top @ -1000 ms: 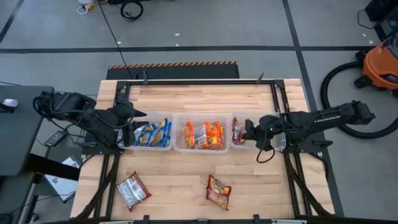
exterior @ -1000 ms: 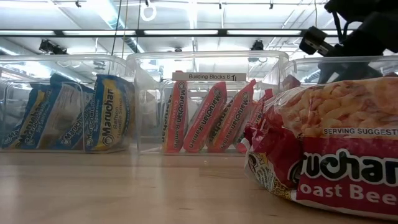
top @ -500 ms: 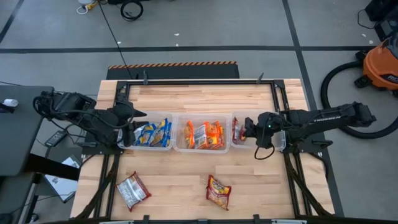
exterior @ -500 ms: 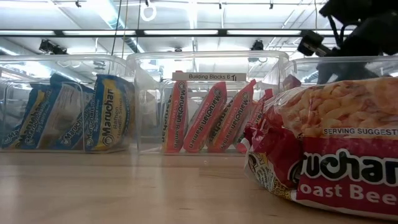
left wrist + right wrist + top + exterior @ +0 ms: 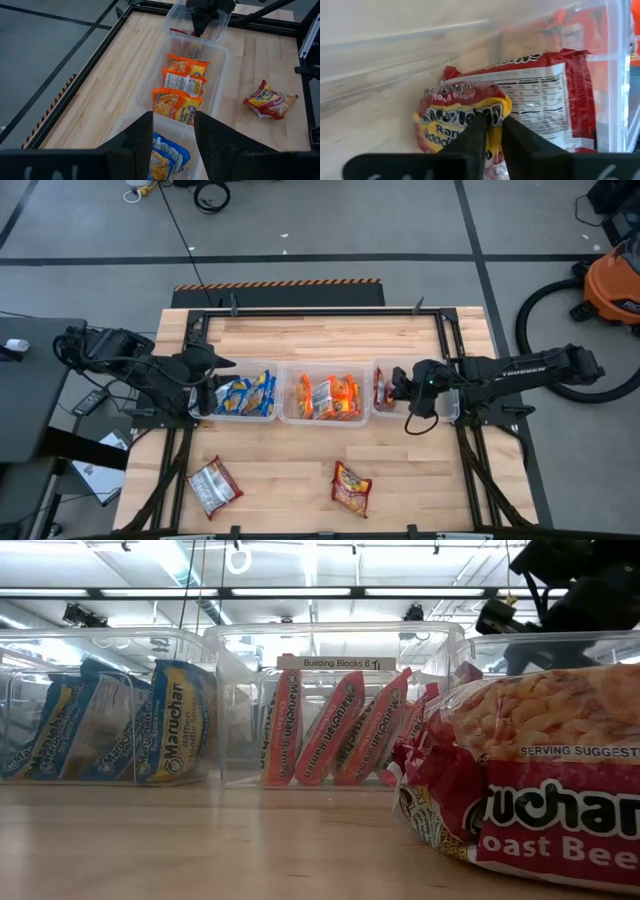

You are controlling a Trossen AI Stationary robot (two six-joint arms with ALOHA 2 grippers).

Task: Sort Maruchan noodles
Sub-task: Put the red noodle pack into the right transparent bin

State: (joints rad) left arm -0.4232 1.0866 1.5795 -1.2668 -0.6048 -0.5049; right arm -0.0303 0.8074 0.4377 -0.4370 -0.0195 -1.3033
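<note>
Right tool (image 5: 492, 131) in right bin (image 5: 446, 412), fingers slightly apart around red "Maruchan" packet (image 5: 462, 117). Left tool (image 5: 172, 131) open, empty. Middle bin label (image 5: 335, 663): "Building Blocks 6".

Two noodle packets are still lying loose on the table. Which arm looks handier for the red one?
Probably the right. The red packet lies nearer the right gripper, whose fingers are inside the right-hand bin. The left gripper hovers at the blue packets' bin.
</note>
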